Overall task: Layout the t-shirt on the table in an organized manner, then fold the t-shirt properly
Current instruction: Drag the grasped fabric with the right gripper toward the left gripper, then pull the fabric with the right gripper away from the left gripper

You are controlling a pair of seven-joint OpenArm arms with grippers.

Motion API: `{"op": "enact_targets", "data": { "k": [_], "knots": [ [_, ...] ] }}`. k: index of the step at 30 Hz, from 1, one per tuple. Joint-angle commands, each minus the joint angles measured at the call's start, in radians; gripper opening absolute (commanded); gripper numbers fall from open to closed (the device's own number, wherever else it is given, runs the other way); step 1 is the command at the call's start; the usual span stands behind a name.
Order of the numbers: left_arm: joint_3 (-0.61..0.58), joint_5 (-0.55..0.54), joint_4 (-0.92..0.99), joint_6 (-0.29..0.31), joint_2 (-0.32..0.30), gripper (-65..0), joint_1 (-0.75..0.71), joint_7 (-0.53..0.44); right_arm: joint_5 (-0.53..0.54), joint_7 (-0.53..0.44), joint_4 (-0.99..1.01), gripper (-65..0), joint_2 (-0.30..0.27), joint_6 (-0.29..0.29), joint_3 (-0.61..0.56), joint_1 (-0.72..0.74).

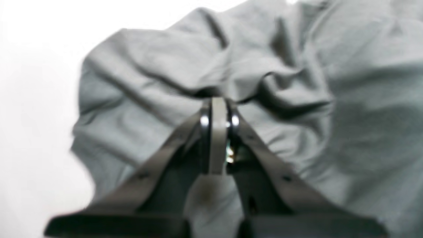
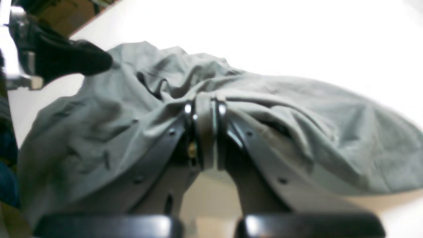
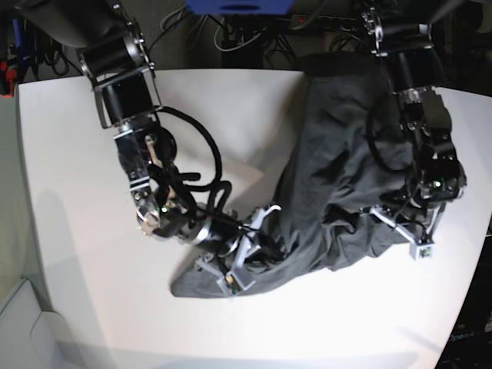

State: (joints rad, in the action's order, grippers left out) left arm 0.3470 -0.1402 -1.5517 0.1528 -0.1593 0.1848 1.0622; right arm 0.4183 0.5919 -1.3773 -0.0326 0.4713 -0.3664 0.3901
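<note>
The dark grey t-shirt lies crumpled on the white table, running from the far edge down to the front middle. My right gripper is at the shirt's lower left part. In the right wrist view this gripper is shut on a bunched fold of the t-shirt. My left gripper is at the shirt's right side. The left wrist view shows it shut on a ridge of the cloth, with wrinkles radiating from the pinch.
Cables and dark equipment stand behind the table's far edge. Part of the other arm shows at the upper left of the right wrist view. Bare tabletop lies left of and in front of the shirt.
</note>
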Motion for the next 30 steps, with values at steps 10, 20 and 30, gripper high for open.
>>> {"op": "enact_targets", "data": {
  "k": [10,20,30],
  "knots": [
    [0.056,0.003,-0.057,-0.006,-0.081,-64.7,-0.071,-0.004,0.015,0.058,-0.046,-64.8,0.135,0.002,-0.004,0.083],
    [0.071,0.007,0.004,-0.006,-0.084,-64.7,-0.072,-0.023,0.015,0.093,-0.049,-64.8,0.19,-0.004,-0.081,0.251],
    [0.056,0.014,0.294,-0.006,-0.102,-64.7,-0.067,-0.254,0.015,0.127,-0.104,-64.8,0.012,-0.004,0.005,0.277]
  ]
}}
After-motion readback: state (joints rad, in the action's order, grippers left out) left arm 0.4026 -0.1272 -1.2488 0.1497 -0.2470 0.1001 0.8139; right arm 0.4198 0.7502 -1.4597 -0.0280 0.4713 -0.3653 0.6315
